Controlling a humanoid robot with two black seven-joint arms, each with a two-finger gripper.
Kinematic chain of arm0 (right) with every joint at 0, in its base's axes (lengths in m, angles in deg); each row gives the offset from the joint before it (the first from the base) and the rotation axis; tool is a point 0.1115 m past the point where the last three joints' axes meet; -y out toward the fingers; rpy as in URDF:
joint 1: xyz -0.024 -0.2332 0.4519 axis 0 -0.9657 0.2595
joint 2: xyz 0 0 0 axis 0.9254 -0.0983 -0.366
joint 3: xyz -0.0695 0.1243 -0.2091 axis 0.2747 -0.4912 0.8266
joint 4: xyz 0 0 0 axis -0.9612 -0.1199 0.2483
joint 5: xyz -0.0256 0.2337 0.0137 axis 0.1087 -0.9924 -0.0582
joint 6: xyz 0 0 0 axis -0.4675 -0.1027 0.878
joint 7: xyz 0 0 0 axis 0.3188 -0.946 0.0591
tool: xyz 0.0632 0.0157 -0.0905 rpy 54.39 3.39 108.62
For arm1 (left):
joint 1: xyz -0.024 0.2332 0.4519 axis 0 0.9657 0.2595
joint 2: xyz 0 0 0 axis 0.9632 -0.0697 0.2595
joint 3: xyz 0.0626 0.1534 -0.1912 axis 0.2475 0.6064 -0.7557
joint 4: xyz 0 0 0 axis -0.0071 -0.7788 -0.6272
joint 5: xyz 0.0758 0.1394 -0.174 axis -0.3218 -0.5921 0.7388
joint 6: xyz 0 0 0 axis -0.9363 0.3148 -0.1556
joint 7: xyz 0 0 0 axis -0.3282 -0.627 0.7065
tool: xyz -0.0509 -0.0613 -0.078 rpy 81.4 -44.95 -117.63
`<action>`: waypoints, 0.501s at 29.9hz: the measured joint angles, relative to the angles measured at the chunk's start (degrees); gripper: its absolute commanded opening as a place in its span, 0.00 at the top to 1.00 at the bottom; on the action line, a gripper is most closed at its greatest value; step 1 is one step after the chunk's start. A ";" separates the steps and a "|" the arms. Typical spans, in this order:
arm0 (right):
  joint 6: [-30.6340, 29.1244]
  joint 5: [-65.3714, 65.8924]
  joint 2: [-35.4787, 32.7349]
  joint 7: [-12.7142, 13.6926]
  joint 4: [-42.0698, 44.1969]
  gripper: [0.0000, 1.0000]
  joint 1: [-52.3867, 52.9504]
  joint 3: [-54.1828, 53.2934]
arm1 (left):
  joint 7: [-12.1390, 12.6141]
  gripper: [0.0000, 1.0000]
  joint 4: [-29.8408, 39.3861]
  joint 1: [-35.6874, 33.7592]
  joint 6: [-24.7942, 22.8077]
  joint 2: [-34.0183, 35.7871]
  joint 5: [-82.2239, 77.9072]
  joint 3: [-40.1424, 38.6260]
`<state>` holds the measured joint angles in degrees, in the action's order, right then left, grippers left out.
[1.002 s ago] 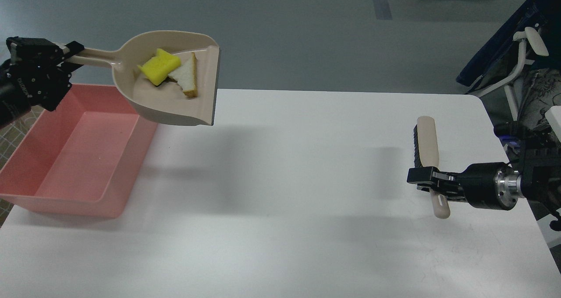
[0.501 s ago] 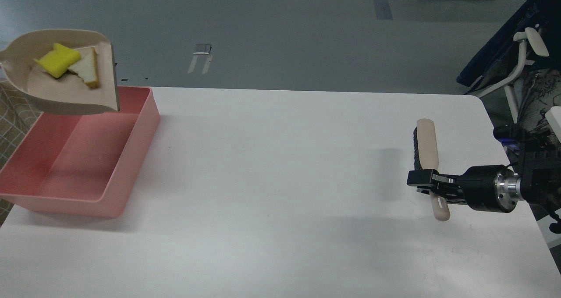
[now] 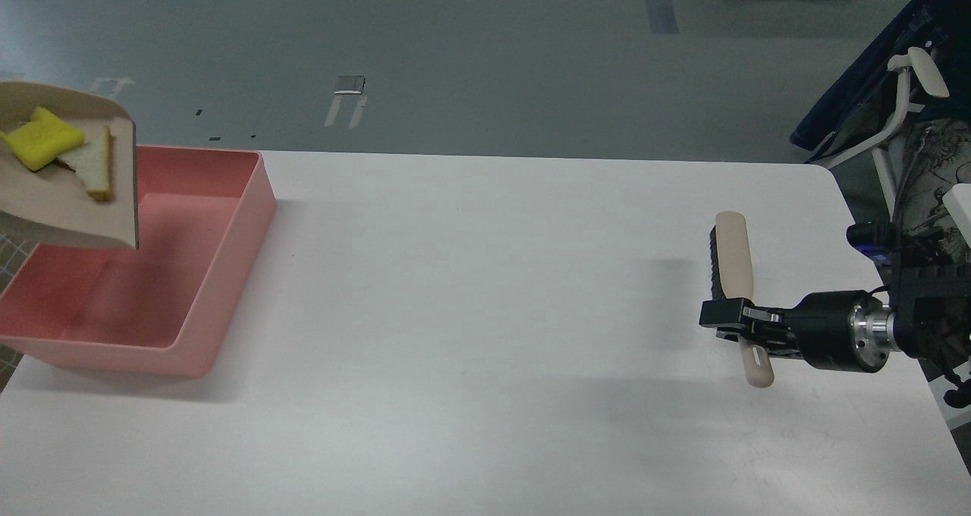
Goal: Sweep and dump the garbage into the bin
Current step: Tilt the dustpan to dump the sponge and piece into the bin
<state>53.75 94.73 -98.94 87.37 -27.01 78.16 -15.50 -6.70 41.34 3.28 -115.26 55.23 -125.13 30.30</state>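
A beige dustpan hangs at the far left, above the pink bin, tilted with its lip down. In it lie the garbage pieces: a yellow spongy piece and a white bread slice, the bread near the lip. The dustpan's handle and my left gripper are beyond the left edge of the view. My right gripper at the right is shut on the handle of a beige brush with black bristles, held low over the white table.
The bin stands on the table's far left corner, its inside bare. A chair and dark fabric stand beyond the table's right side. Grey floor lies behind the table's far edge.
The dustpan with both scraps has moved left over the bin and tipped lip-down, and the left gripper has left the view. The bread still lies beside the yellow piece. The right gripper and brush shifted slightly.
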 measured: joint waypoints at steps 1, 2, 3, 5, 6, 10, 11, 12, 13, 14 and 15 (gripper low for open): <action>0.00 0.00 0.01 0.00 0.00 1.00 -0.03 -0.01 | 0.00 1.00 0.10 0.00 0.00 0.11 -1.54 0.00; 0.00 0.00 0.01 0.00 0.00 1.00 -0.05 -0.01 | 0.00 1.00 0.19 0.00 0.00 0.18 -2.69 0.00; 0.00 0.00 0.02 0.00 0.00 1.00 -0.06 -0.02 | 0.00 1.00 0.28 0.00 0.00 0.27 -4.01 0.00; 0.03 0.00 0.02 0.00 0.00 1.00 -0.07 -0.02 | 0.00 1.00 0.41 -0.01 0.01 0.50 -6.23 0.02; 0.04 0.00 0.02 0.00 0.00 1.00 -0.08 -0.02 | 0.00 1.00 0.50 -0.02 0.01 0.81 -7.37 0.03; 0.08 0.00 0.03 0.00 0.00 1.00 -0.08 -0.03 | 0.00 1.00 1.57 -0.12 0.02 2.23 -10.59 0.03; 0.11 0.00 0.03 0.00 0.00 1.00 -0.08 -0.04 | 0.00 1.00 2.05 -0.14 0.02 2.65 -11.18 0.03; 0.12 0.00 0.03 0.00 0.00 1.00 -0.08 -0.04 | 0.00 1.00 2.64 -0.16 0.02 3.18 -11.78 0.03; 0.13 0.00 0.03 0.00 0.00 1.00 -0.08 -0.04 | 0.00 1.00 3.40 -0.20 0.02 3.82 -12.39 0.03; 0.13 0.00 0.03 0.00 0.00 1.00 -0.08 -0.04 | 0.00 1.00 4.24 -0.24 0.02 4.47 -12.90 0.01; 0.13 0.00 0.03 0.00 0.00 1.00 -0.08 -0.04 | 0.00 1.00 5.06 -0.32 0.02 5.05 -13.36 -0.04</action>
<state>53.88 94.73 -98.91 87.37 -27.02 78.08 -15.54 -6.71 46.41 2.96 -115.24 60.28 -138.48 30.25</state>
